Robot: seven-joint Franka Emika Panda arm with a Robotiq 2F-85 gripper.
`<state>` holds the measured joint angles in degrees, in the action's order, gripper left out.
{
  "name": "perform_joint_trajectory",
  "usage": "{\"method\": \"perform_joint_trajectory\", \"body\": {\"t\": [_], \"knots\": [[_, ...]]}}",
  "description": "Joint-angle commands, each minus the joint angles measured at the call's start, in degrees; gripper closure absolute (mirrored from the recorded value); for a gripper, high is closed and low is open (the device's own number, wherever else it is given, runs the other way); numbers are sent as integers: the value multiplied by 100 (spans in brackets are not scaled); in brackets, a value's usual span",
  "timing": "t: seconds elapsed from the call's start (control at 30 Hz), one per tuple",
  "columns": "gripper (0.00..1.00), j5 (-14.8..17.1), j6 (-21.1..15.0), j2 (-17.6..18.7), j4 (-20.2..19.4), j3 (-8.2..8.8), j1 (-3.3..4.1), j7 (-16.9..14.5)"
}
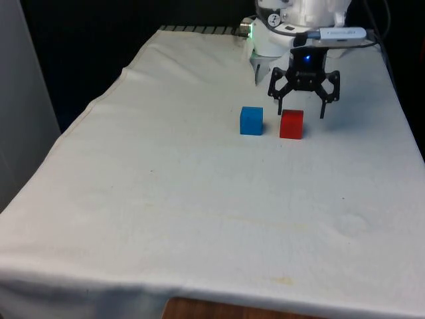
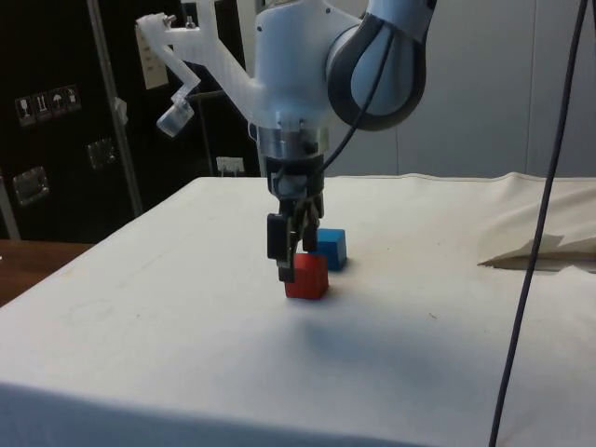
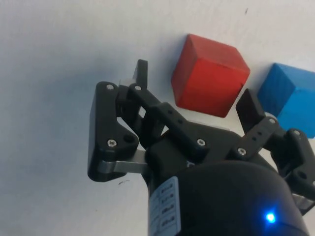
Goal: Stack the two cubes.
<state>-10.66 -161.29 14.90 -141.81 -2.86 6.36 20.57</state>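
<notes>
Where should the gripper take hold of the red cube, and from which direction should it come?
Probably from straight above, fingers closing on the red cube's two flat faces toward the front view's left and right. The open gripper already straddles that line. A narrow gap separates it from the blue cube, so one finger must drop there.

Blue cube (image 3: 290,96) cut off, part-hidden.

This was a robotics lab. A white robot arm (image 2: 307,74) stood mounted at a table (image 1: 199,219) draped in a plain white cloth, bare apart from two small test cubes. Black curtains (image 1: 86,53) hung behind the table, dark cabinets (image 2: 56,121) stood beside it, and a loose cable (image 2: 540,223) dangled near it.
</notes>
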Motion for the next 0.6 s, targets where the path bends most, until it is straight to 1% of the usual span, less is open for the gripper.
{"method": "perform_joint_trajectory", "body": {"t": [0.0,0.03,0.07,0.3,0.33,0.37,0.5,0.57], "knots": [[0,-120,-86,11,-6,103,34,92],[0,0,-11,17,0,11,0,0],[0,-120,-97,17,-11,115,34,92],[0,-109,-183,92,-17,212,34,69],[0,0,-80,69,-11,126,0,-6],[0,-109,-189,103,-17,223,40,74],[0,-115,-241,155,-6,252,63,115],[0,-120,-246,166,-6,258,63,120]]}}
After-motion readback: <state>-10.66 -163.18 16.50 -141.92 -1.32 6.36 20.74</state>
